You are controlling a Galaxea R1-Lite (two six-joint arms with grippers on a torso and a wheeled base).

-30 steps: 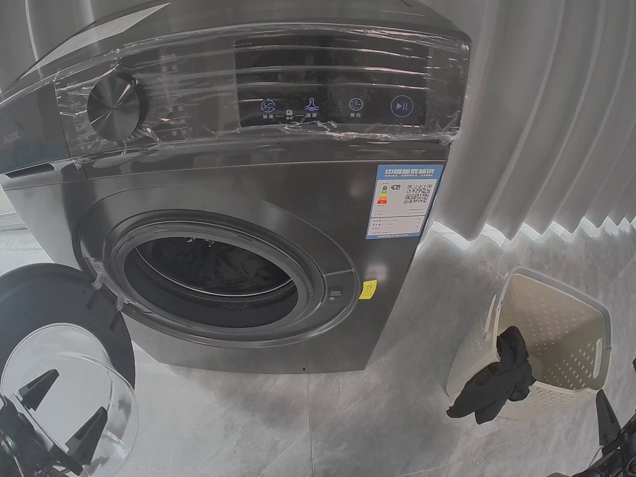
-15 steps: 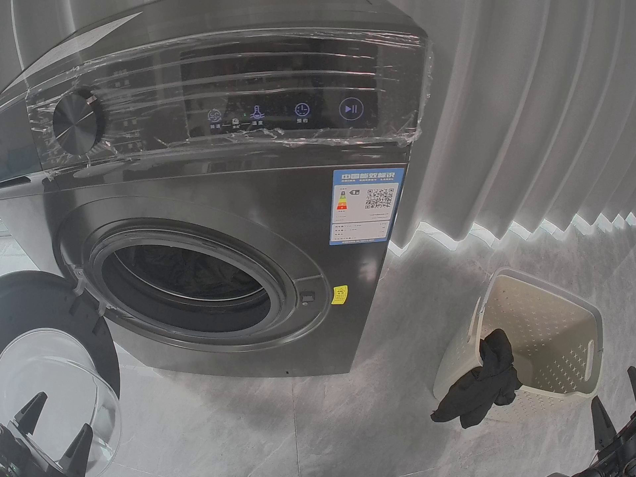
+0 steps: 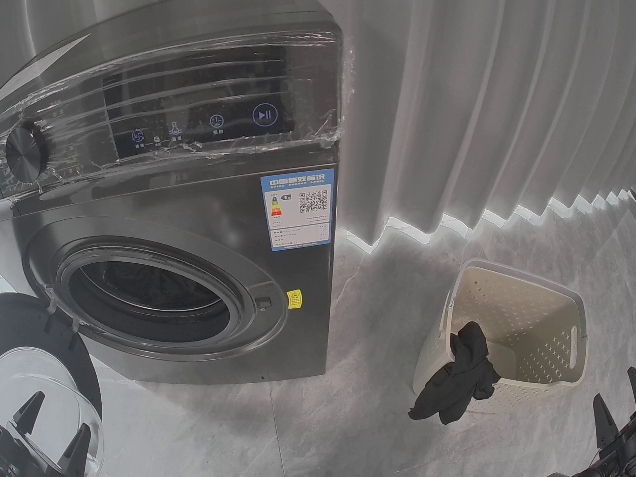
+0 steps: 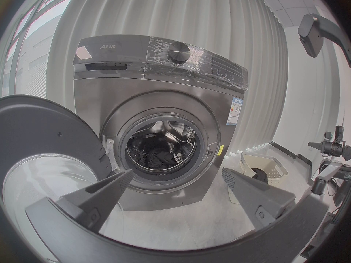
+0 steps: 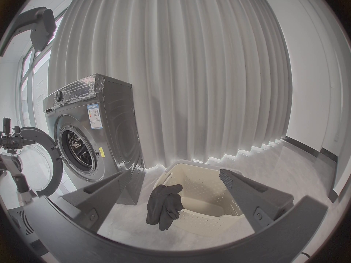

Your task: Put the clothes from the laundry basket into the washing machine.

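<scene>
Inside washing machine (image 4: 109,88): dark clothes (image 4: 158,158) loaded. Beside it: laundry basket (image 3: 530,316), black garment (image 3: 462,372) over rim, outstanding. Left gripper (image 4: 176,172), right gripper (image 5: 175,173): wide apart, empty.

1 washer (image 3: 199,207), 1 basket (image 3: 530,326), 1 draped garment (image 3: 460,372).

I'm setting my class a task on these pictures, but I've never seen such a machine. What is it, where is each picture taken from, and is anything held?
It is a robot with two arms, each ending in a two-fingered tool. One picture looks down from its head; the other two come from cameras on its wrists. Before it stands a washing machine with its door open and dark clothes inside. To the robot's right, on the floor, sits a cream laundry basket with one black garment draped over its rim. The left tool and the right tool are both open and hold nothing.
</scene>
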